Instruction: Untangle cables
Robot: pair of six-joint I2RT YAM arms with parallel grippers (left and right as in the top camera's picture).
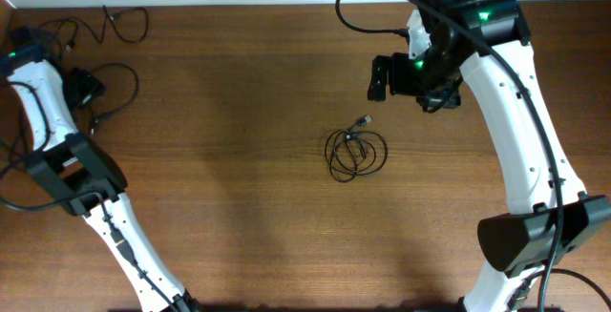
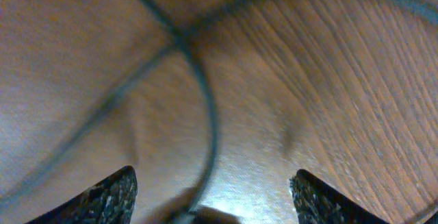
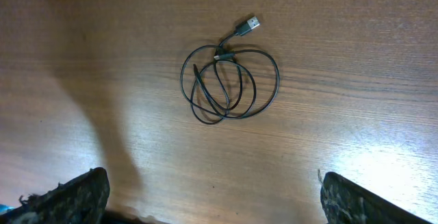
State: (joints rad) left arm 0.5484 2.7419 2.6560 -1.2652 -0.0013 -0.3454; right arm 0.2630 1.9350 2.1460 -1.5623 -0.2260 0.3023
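1. Overhead view gives us one coiled cord (image 1: 356, 152) lying flat near the middle of the table (image 1: 239, 207), at about 7 o'clock from the right gripper (image 1: 380, 77) and well apart from it
2. Two more thin cords sit toward the table's 10 o'clock corner. A looped cord (image 1: 124, 88) lies just beside the left gripper (image 1: 84, 85), and a wavy cord (image 1: 122, 21) lies at about 1 o'clock from that gripper, near the far edge
3. From the right wrist we see its jaws spread wide with nothing between them. A silvery plug (image 3: 250, 24) sticks out of the coil at 1 o'clock
4. From the left wrist the picture is blurred. The jaws stand apart and close over the wood, and what we take for the looped cord runs down between them, crossing another strand at 11 o'clock. We cannot tell whether it touches a finger, and it is not pinched
5. We judge these cords light, limp and smooth-skinned. They lie flush on the wood, so pads may slide off, and lifting one loop is likely to drag its neighbours along
6. We would take the coil just behind the plug, where a single stiffer strand stands clear, and avoid the 7 o'clock side where several strands overlap
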